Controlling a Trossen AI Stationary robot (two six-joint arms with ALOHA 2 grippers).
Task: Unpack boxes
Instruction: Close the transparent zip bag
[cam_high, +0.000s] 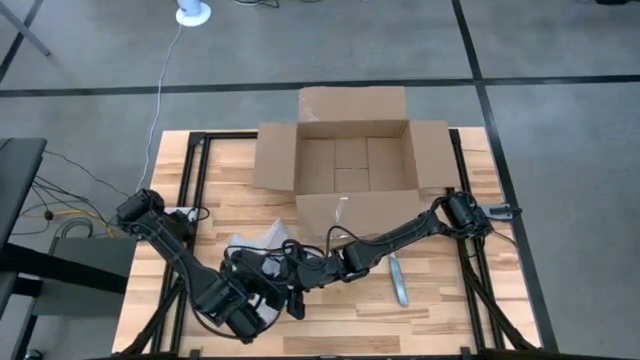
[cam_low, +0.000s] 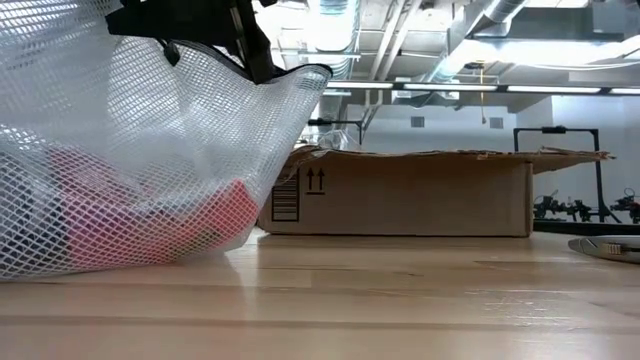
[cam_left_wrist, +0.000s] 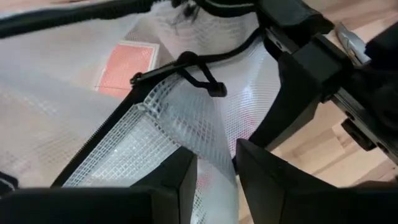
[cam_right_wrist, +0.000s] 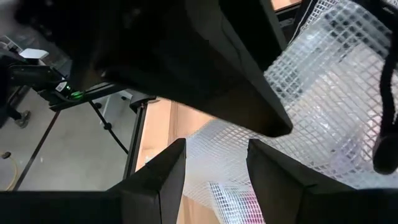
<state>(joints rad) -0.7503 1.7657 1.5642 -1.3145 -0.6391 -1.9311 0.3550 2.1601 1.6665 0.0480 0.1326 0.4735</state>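
Nearest the low camera, filling the left of the frame: a clear mesh zip bag (cam_low: 150, 160), soft and slumped on the counter (cam_low: 400, 300), something pink-red inside. Held at its black zipper edge from above by dark fingers.

Left tool (cam_left_wrist: 214, 171), seen at lower centre of its wrist frame: fingers set apart with the bag's mesh fabric showing between them. Right tool (cam_right_wrist: 214, 162): fingers set apart with mesh showing in the gap; possibly closing on the fabric, but contact not clear from here. In the overhead frame both tools meet over the bag at lower centre-left.

Box (cam_high: 350, 165) at upper centre of the overhead frame, well apart from both tools, 4 flaps spread outward, interior showing bare cardboard panels. In the low frame, at middle right behind the bag, arrows and a barcode print on its side.

Handling, as a judgement: corrugated cardboard, stiff in the walls yet floppy at the flaps, likely light once emptied, prone to sliding on smooth wood. Best hold on a wall's top edge, not a flap. A pale slim object (cam_high: 399, 280) lies at lower right of centre.
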